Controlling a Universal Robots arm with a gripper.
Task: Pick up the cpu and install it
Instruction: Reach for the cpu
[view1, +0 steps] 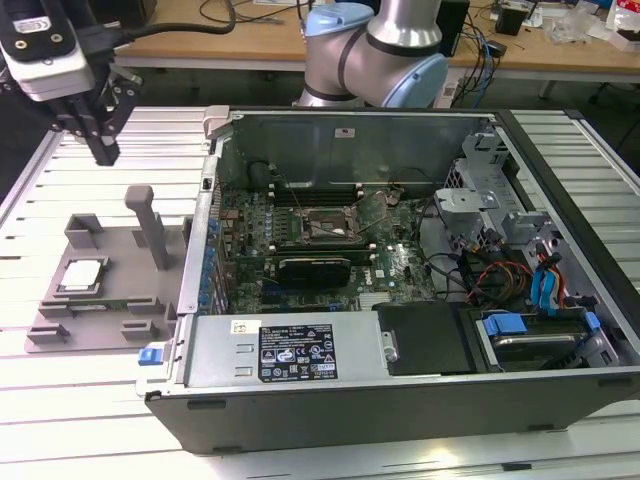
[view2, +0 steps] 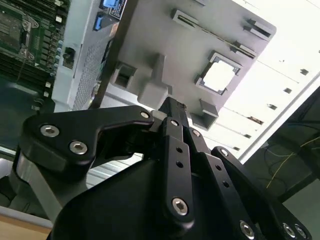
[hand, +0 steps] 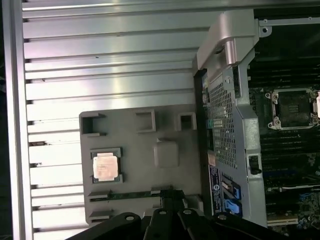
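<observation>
My black claw (view1: 105, 153), clenched empty, hangs over the slatted aluminium table (view1: 80, 400), where the silver square cpu (view1: 82, 275) sits in a grey plastic fixture plate (view1: 120, 245), wooden desks (view1: 250, 42) behind.

place: robotics lab | evidence: opened computer case (view1: 400, 412), cable-strewn bench (view1: 180, 42), robot arm (view1: 375, 50)

open computer case (view1: 400, 410) and grey fixture plate (view1: 110, 305) on a slatted table (view1: 60, 430)

the computer case lies on its side with the lid off. inside, a green motherboard (view1: 395, 265) carries a dark square socket (view1: 328, 226) in a metal frame, with a black card (view1: 315, 268) just beside it. a labelled power supply (view1: 290, 350) runs along the near wall; blue drive latches (view1: 545, 285) and loose cables (view1: 495, 275) sit toward the exterior view's right. the fixture plate lies just beside the case on the exterior view's left, an upright post (view1: 152, 228) rising from it. a wooden desk (view1: 230, 40) stands behind.
</observation>
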